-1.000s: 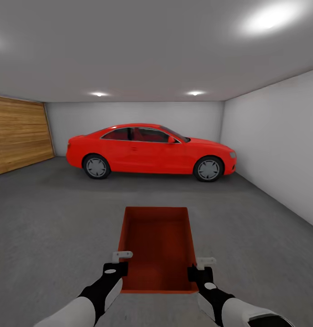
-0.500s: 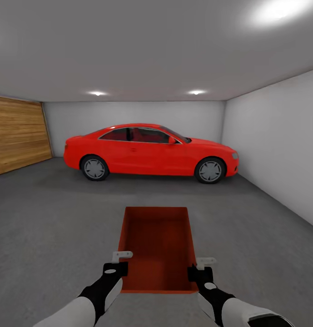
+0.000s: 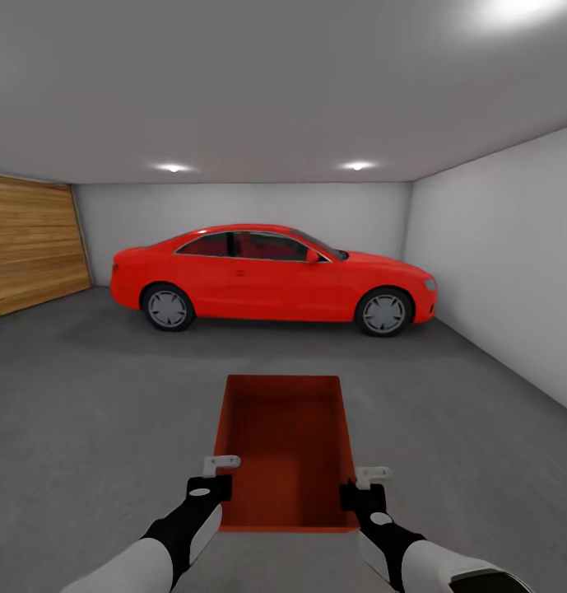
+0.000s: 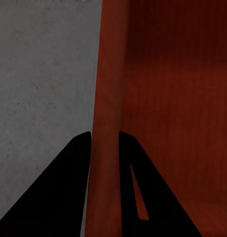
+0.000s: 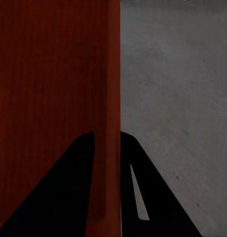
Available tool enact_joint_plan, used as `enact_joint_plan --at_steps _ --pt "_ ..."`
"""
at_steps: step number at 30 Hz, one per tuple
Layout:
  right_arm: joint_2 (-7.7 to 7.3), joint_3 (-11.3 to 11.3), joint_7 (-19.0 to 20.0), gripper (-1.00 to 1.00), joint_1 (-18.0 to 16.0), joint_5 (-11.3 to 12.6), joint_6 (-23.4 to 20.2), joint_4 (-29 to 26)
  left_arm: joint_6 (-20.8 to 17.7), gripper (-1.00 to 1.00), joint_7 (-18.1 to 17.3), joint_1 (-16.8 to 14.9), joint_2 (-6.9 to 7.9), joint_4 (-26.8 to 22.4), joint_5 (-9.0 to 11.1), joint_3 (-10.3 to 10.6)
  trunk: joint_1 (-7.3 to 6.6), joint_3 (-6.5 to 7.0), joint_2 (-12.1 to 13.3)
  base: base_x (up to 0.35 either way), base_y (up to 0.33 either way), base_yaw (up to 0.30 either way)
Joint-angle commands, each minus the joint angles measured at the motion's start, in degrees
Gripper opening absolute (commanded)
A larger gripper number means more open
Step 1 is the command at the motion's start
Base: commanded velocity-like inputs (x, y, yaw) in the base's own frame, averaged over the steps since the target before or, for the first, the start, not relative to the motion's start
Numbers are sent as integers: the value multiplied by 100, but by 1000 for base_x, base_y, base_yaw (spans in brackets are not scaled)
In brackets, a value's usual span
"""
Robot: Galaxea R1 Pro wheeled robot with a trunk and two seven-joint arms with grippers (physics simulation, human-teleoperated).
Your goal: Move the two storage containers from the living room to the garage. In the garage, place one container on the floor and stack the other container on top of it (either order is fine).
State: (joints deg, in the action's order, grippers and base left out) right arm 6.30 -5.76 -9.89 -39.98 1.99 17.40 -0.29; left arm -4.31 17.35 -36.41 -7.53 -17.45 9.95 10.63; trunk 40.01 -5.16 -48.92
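I am in the garage, carrying one red-orange storage container (image 3: 287, 449) in front of me above the grey concrete floor (image 3: 102, 412). My left gripper (image 3: 220, 474) is shut on the container's left wall (image 4: 107, 98), one finger on each side of it. On the right wall (image 5: 112, 89) my right gripper (image 3: 359, 486) is shut the same way. The box is open-topped and empty.
A red car (image 3: 271, 276) is parked across the far end of the garage. The wood-plank door (image 3: 32, 251) fills the left wall and a white wall (image 3: 497, 272) runs along the right. Open concrete lies between me and the car.
The view has crept forward: the car looks slightly larger and the wooden door has slid toward the left edge. The container and both grippers keep their place in the picture.
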Motion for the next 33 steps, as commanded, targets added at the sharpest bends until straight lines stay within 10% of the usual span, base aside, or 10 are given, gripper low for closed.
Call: enact_joint_plan --at_steps 1,33 --pt "3 330 40 -100 -1 -76 -8 3 158 -100 84 -7 6 -30 -99 -465 4 -9 -7 321 0 0" --pt "3 330 40 -100 -1 -76 -8 3 158 -100 84 -7 6 -30 -99 -465 4 -9 -7 321 0 -20"
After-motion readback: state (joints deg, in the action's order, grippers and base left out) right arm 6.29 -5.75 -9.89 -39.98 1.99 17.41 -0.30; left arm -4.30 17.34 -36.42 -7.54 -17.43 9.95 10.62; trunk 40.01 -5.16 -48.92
